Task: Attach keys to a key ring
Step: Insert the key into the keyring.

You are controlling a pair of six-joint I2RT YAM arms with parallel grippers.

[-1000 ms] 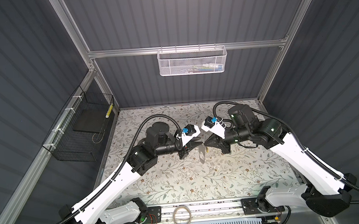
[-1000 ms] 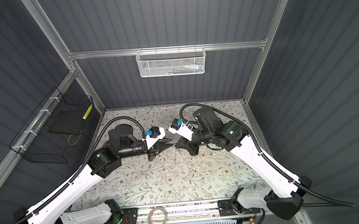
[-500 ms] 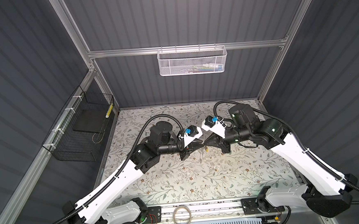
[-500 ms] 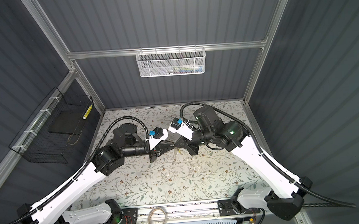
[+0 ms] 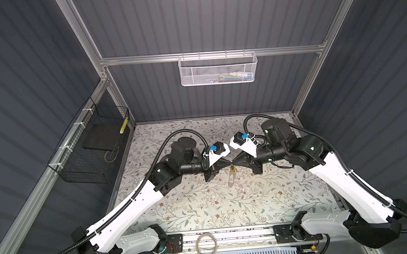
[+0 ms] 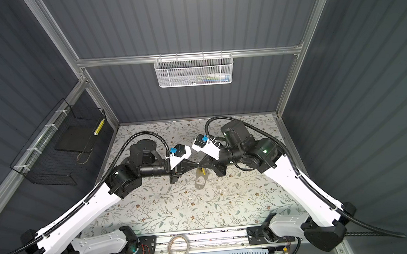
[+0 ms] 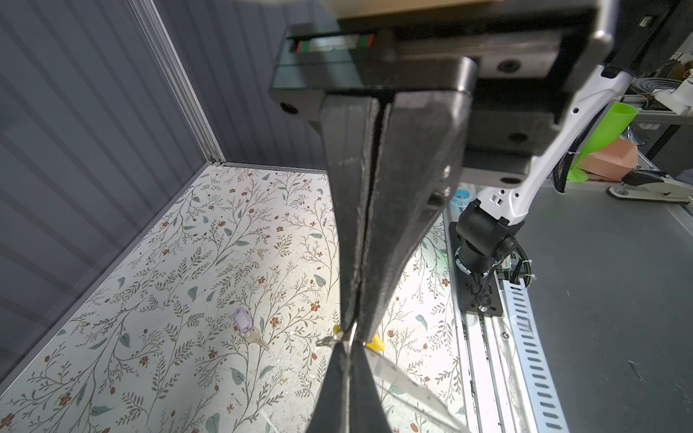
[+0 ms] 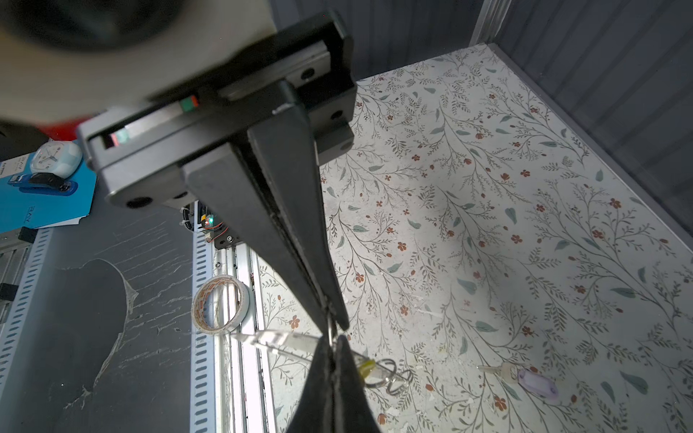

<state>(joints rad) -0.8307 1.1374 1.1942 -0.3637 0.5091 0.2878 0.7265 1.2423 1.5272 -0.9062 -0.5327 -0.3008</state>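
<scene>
The floral-papered table [image 5: 202, 205] is spanned by two white-and-black arms, the left arm [image 5: 134, 204] and the right arm [image 5: 346, 179]. They are brought together tip to tip above it, well beyond the tape roll [image 5: 206, 244] that is laid on the front rail. The left gripper [image 5: 228, 163] and the right gripper [image 5: 234, 162] are seen nose to nose in both top views, raised off the table and farther back than the tape roll. In the wrist views each is shown with its fingers pressed flat together. A thin loop of bright wire is pinched at the very tip of the left gripper [image 7: 354, 327], and the same wire is nipped by the right gripper [image 8: 333, 321]. The key ring [image 6: 199, 186], a flat oval loop, is hung from that shared pinch, clear of the table and beyond the tape roll. The yellow key [image 6: 203, 172] is seen against the key ring's upper end; whether it is threaded on cannot be told. The lilac key [image 7: 243, 320] is left flat on the table, apart from both grippers and farther from the tape roll than the key ring is.
</scene>
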